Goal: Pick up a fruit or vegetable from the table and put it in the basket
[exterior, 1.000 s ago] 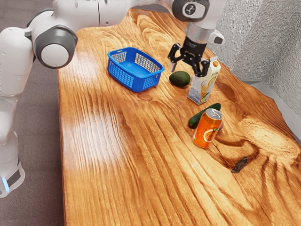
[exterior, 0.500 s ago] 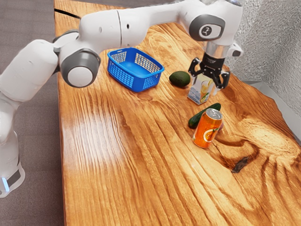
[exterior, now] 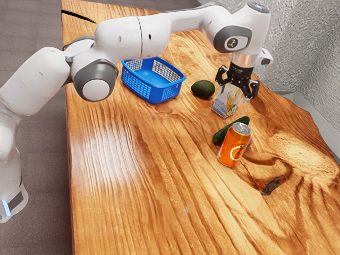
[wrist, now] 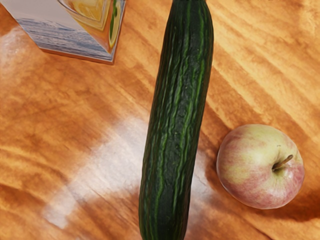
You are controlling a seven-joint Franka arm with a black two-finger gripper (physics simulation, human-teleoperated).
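My gripper [exterior: 234, 92] stands open above the table, its two fingers apart and nothing between them, hiding the upper part of the carton in the exterior view. The dark green cucumber [exterior: 222, 134] lies partly behind the orange can. In the wrist view the cucumber [wrist: 177, 120] runs lengthwise under my hand, with a pink and yellow apple [wrist: 260, 166] beside it. A green avocado [exterior: 203, 89] lies between the basket and the carton. The blue basket [exterior: 168, 95] looks empty.
A juice carton [exterior: 224, 106] stands beside the avocado; the wrist view shows the lower part of the carton [wrist: 75, 37] close to the cucumber. The orange can [exterior: 233, 146] is upright near the cucumber. Bare wood of the table [exterior: 143, 186] stretches across the foreground.
Over the last second my gripper has moved toward the exterior view's right, from above the avocado to in front of the carton. In the last half second it has barely shifted.
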